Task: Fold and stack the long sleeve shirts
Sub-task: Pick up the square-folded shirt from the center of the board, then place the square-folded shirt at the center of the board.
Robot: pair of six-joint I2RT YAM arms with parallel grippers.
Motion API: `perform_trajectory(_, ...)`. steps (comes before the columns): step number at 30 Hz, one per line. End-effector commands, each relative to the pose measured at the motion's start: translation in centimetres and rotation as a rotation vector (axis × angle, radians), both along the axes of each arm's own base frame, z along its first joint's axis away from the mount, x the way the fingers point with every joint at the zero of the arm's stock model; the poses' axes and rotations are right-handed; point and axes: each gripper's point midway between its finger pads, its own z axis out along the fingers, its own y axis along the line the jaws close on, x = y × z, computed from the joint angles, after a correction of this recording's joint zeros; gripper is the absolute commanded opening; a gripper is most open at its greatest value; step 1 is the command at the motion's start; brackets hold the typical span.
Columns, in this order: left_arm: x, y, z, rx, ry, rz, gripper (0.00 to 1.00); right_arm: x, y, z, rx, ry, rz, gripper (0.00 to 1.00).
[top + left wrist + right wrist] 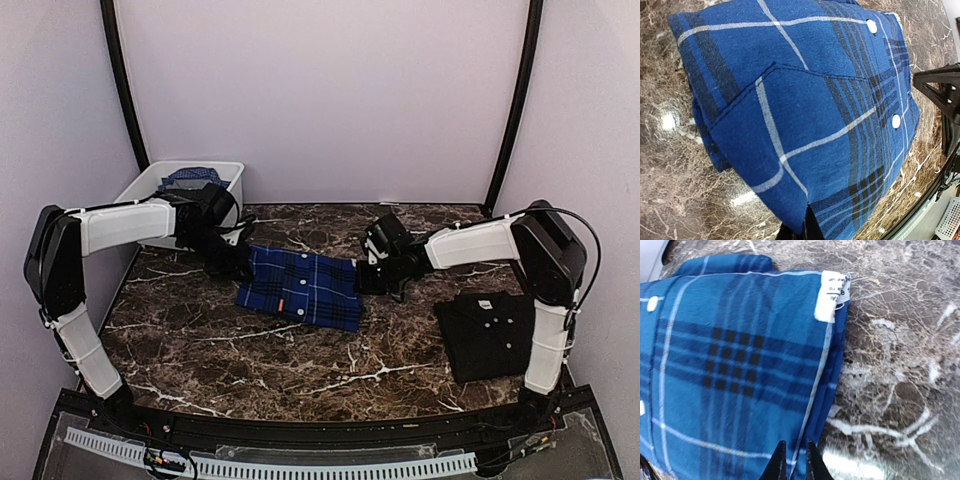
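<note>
Pinched by the left gripper (802,231), tips together on the near hem: blue plaid shirt (805,115), folded, spreading ahead of that claw. Clamped too at the opposite edge by the right gripper (795,464), tips almost together with the hem between, white care label ahead and slightly right. Black shirt (490,335) folded flat on the marble table (890,365), well behind the right claw, near its arm's base. Probably next: lay the cloth down where it is on the table, let go with the right claw first, then the left.
</note>
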Motion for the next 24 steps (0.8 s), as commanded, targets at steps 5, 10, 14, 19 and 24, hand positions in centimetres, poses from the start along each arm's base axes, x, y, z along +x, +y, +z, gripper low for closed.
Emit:
perform_trajectory(5, 0.2, 0.4, 5.4, -0.008, -0.089, -0.066, 0.0, 0.5, 2.8, -2.5, -0.001, 0.021, 0.009, 0.07)
perform_trajectory(10, 1.4, 0.0, 8.8, -0.025, -0.179, -0.09, 0.0, -0.5, 5.5, -3.6, 0.047, 0.042, 0.037, 0.02)
perform_trajectory(14, 3.0, -1.0, 12.5, -0.069, -0.26, -0.098, 0.0, -1.7, 8.6, -4.2, 0.126, 0.062, 0.05, 0.02)
perform_trajectory(19, 4.1, -3.6, 16.2, -0.208, -0.303, -0.135, 0.0, -2.4, 14.4, -3.9, 0.326, 0.094, 0.094, 0.02)
perform_trajectory(24, 4.8, -5.5, 16.2, -0.291, -0.291, -0.156, 0.0, -2.1, 18.7, -3.9, 0.468, 0.128, 0.127, 0.03)
